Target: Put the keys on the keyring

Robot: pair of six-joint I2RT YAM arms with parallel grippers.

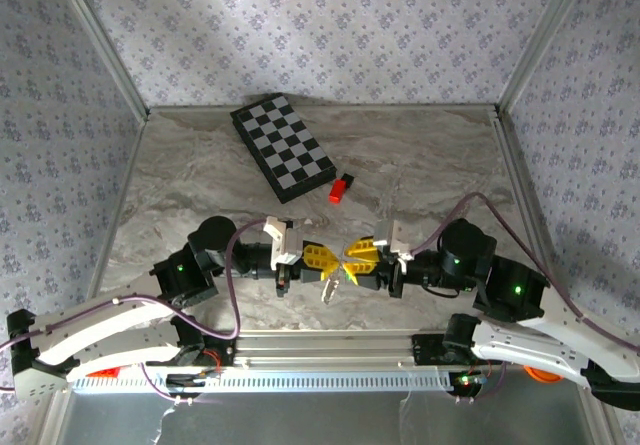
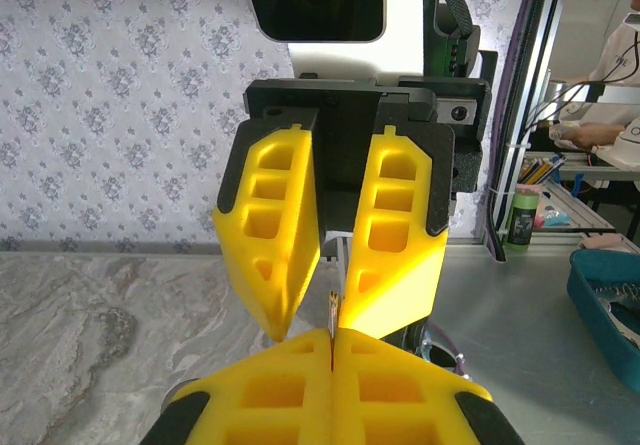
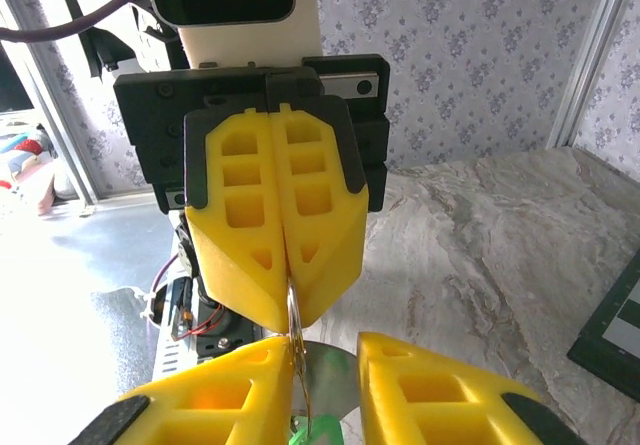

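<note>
My two grippers meet tip to tip over the table's near middle. The left gripper (image 1: 321,257) (image 2: 332,337) is shut on the keyring (image 3: 298,337), a thin silvery loop standing edge-on between its yellow pads (image 3: 255,265). Only a sliver of that ring (image 2: 332,310) pokes above the closed pads in the left wrist view. My right gripper (image 1: 361,256) (image 3: 324,350) is open, its jaws either side of the hanging ring, and the ring lies against one pad (image 3: 250,385). Below them hangs the key with its green head (image 3: 318,433) and silvery blade (image 3: 345,380). Pale metal (image 1: 329,289) dangles under the fingertips.
A checkerboard (image 1: 283,147) lies at the back of the marble table (image 1: 420,165), with a small red-and-black block (image 1: 341,189) just in front of it. Metal frame rails (image 1: 330,348) border the table's near edge. A teal bin (image 2: 610,295) sits beyond the table.
</note>
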